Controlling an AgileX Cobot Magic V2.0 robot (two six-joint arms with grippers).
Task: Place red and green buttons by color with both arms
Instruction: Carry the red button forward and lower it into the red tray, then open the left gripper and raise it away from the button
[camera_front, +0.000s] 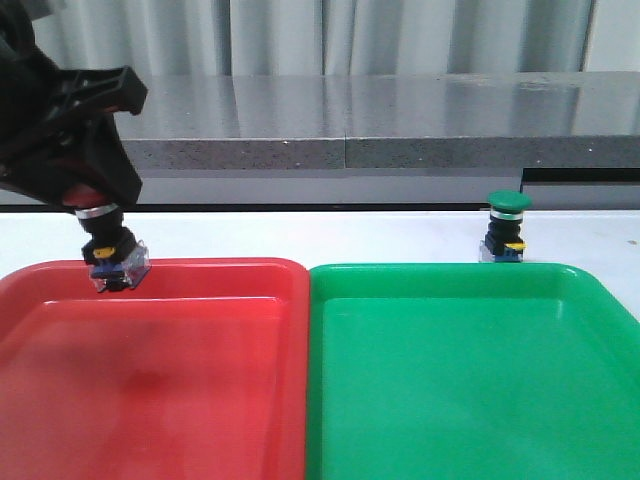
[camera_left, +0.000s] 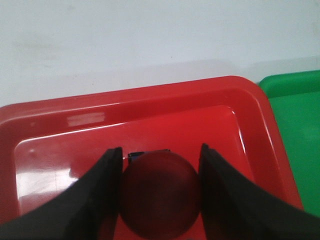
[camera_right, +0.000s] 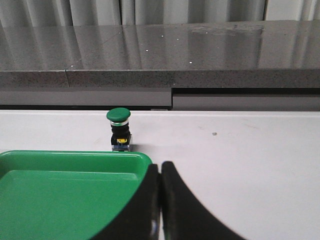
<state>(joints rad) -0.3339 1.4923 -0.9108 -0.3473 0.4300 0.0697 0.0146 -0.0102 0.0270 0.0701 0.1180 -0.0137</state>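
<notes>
My left gripper (camera_front: 97, 203) is shut on the red button (camera_front: 112, 250), holding it by its dark red cap (camera_left: 160, 194) in the air above the far left corner of the red tray (camera_front: 200, 400). The button's black body and clear-blue base hang below the fingers. The green button (camera_front: 505, 230) stands upright on the white table just beyond the far edge of the green tray (camera_front: 470, 380). In the right wrist view the green button (camera_right: 119, 128) is ahead, past the tray's corner, and my right gripper (camera_right: 160, 172) is shut with nothing in it.
The red tray (camera_left: 150, 105) and the green tray (camera_right: 60, 190) lie side by side, touching, at the front of the white table. A grey stone ledge (camera_front: 380, 120) and curtains run along the back.
</notes>
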